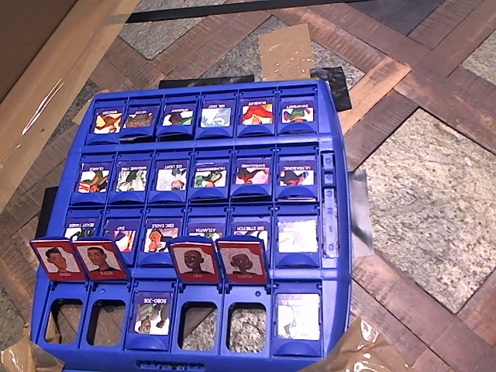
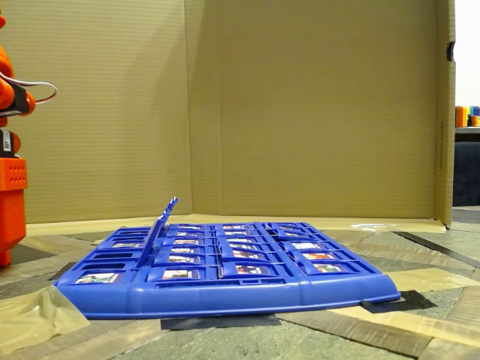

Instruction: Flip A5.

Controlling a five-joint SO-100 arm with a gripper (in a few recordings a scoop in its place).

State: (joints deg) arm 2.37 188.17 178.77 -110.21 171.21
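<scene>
Four red tiles [image 1: 147, 260] stand in the bottom row; A5 [image 1: 298, 316], lower right, lies flat with its pale face up, so it looks either unstarted or already flipped down; orange arm [image 2: 9, 172] parked far left, can't tell the pincer state

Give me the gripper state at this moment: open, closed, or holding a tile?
Gripper: cannot be told. In the fixed view the orange arm stands left of the blue game board; its fingers are outside the frame.

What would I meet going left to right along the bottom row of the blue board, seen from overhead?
Red tile standing up → second red tile → flat ROBO-JOE tile → upright LEO tile → upright LUCIA tile → flat pale tile.
</scene>
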